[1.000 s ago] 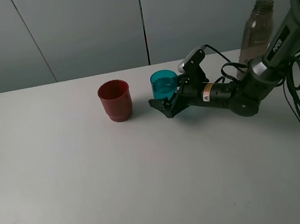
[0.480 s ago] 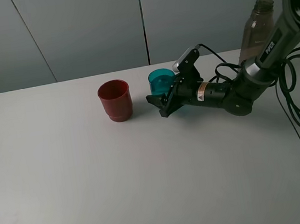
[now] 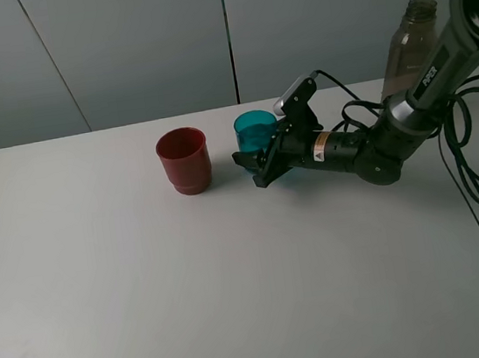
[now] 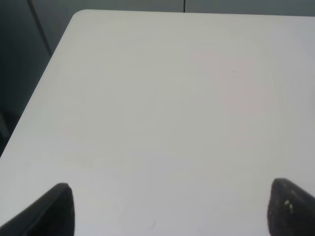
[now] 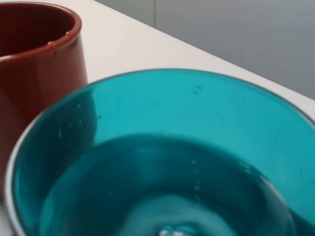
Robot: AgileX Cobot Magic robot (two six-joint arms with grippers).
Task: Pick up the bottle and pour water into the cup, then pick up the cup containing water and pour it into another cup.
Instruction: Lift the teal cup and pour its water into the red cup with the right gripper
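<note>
The cup (image 3: 256, 130), a teal tumbler, stands on the white table just right of another cup (image 3: 184, 160), which is dark red. My right gripper (image 3: 253, 165) lies low along the table from the right, and its black fingers have closed around the teal cup's lower part. The right wrist view is filled by the teal cup (image 5: 162, 147), with water in its bottom and the red cup (image 5: 39, 64) right behind it. The smoky bottle (image 3: 408, 51) stands upright at the back right, behind the right arm. My left gripper (image 4: 167, 211) is open over bare table.
The white table (image 3: 238, 303) stretches to the front and left. Black cables (image 3: 475, 157) hang at the right edge beside the right arm. A grey panelled wall (image 3: 142, 42) stands behind the table.
My right gripper's fingers have closed in on the teal cup. The cup has shifted a little to the left, toward the red cup.
</note>
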